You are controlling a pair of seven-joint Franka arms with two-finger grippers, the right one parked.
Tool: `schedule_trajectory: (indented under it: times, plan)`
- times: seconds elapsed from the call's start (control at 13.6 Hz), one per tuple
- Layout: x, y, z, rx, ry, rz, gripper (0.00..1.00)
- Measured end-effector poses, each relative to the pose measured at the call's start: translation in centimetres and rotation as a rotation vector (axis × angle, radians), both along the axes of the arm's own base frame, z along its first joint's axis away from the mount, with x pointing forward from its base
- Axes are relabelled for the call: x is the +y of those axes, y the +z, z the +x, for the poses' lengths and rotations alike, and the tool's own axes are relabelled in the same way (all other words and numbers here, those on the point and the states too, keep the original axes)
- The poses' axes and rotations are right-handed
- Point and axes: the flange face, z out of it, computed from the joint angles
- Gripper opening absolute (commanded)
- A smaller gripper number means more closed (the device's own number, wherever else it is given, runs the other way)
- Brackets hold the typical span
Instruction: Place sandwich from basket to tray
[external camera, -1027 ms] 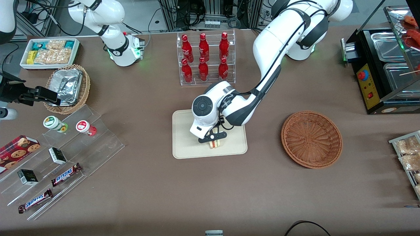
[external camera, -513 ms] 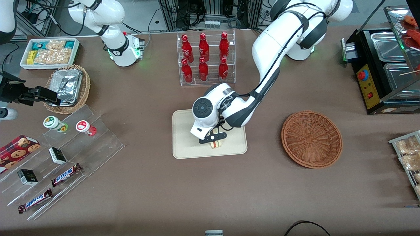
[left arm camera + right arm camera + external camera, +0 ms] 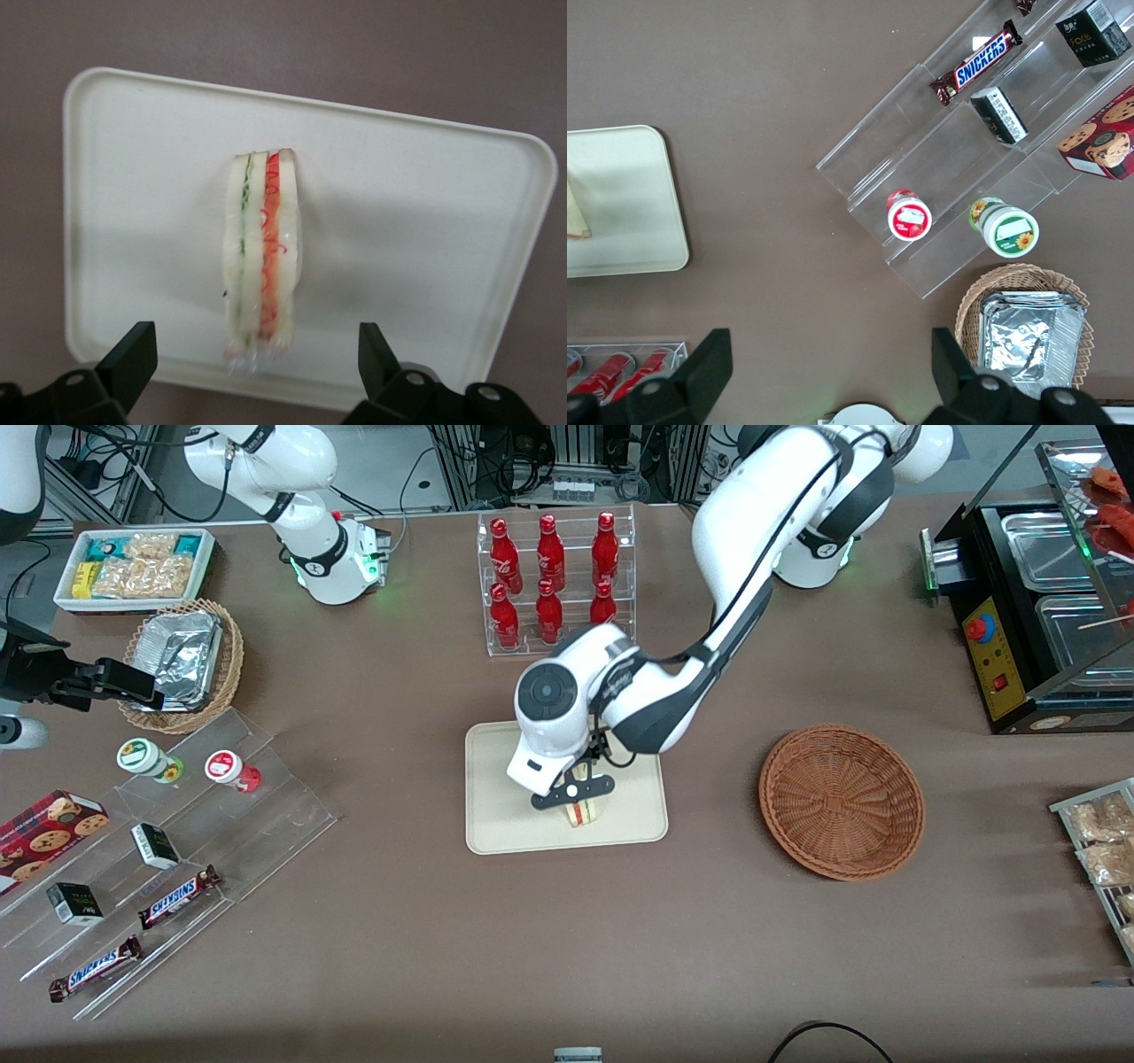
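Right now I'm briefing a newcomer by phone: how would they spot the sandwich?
Find the cream tray in front of the rack of red bottles. The sandwich stands on it, under the open tool. It is the tray's only item: a white wedge with red and green layers.

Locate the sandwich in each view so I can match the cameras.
Front view: the sandwich stands on the tray, near the middle, under the gripper, which is open above it.
Left wrist view: the sandwich is mid-tray, between the open fingers and clear of them.
Right wrist view: only a corner of the sandwich shows, at the frame edge.
Shared landmark: the tray.
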Motion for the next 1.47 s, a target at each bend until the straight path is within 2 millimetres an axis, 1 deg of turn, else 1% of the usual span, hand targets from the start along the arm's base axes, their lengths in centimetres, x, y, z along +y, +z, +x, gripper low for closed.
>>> schedule_trajectory:
  times: [0.15, 0.22, 0.29, 0.37, 0.51, 0.66, 0.81, 0.95, 1.03, 1.1, 1.47]
  plan:
    - [1.2, 4.2, -0.1, -0.002, -0.036, 0.005, 1.0]
    - [2.2, 6.1, 0.4, 0.002, -0.04, -0.009, 1.0]
    - [3.6, 7.5, 1.2, 0.002, -0.048, -0.023, 1.0]
    - [5.3, 8.6, 2.4, -0.004, -0.056, -0.032, 1.0]
    - [9.7, 9.8, 5.4, -0.004, -0.051, -0.036, 1.0]
    - [15.2, 10.7, 8.0, 0.032, -0.064, -0.023, 1.0]
    - [20.6, 11.6, 9.8, 0.08, -0.097, -0.033, 1.0]
    - [25.8, 11.9, 11.0, 0.112, -0.142, -0.058, 1.0]
    - [28.2, 12.0, 11.1, 0.123, -0.184, -0.064, 1.0]
    - [30.2, 12.3, 10.9, 0.131, -0.217, -0.065, 1.0]
    - [39.3, 15.2, 8.9, 0.142, -0.251, -0.054, 1.0]
